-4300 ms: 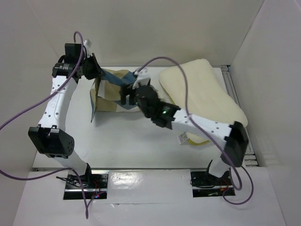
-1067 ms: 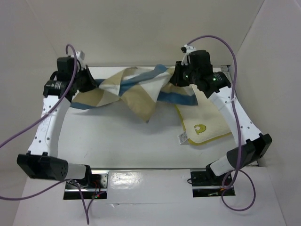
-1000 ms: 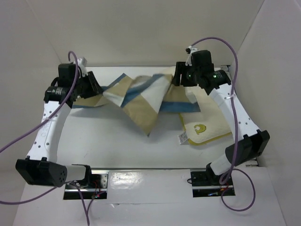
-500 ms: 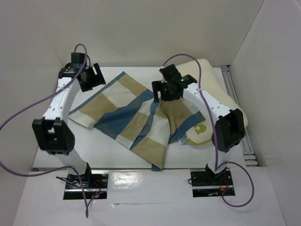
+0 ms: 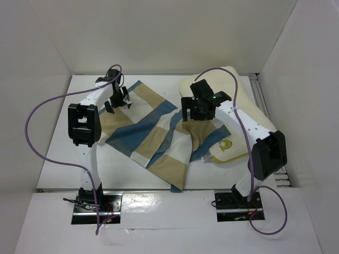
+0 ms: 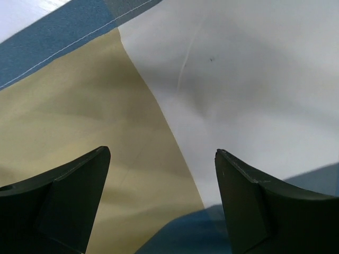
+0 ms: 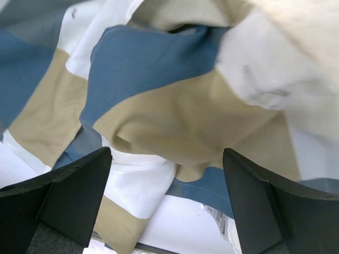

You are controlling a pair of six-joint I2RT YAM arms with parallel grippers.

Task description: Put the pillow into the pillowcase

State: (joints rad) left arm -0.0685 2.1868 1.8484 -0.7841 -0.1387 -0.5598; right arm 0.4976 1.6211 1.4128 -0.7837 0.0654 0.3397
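The pillowcase (image 5: 153, 132), in blue, tan and white checks, lies spread limp over the middle of the table. Its right part is draped over the near left side of the pillow (image 5: 238, 100). The cream pillow lies at the right, its yellow emblem (image 5: 225, 144) showing. My left gripper (image 5: 117, 103) hangs open just over the cloth's far left corner; in the left wrist view the pillowcase (image 6: 175, 90) fills the space under the gripper (image 6: 162, 152), nothing between the fingers. My right gripper (image 5: 192, 116) stands open over rumpled pillowcase folds (image 7: 175, 111) at the pillow's (image 7: 302, 47) edge.
White walls close in the table (image 5: 69, 153) on the left, back and right. A metal rail (image 5: 260, 98) runs along the right side behind the pillow. The pillow's white label (image 7: 221, 216) shows on bare table near the front edge.
Both grippers have opened and let go of the pillowcase. The cloth, held stretched in the air a second ago, has dropped onto the table and pillow. Both arms moved inward.
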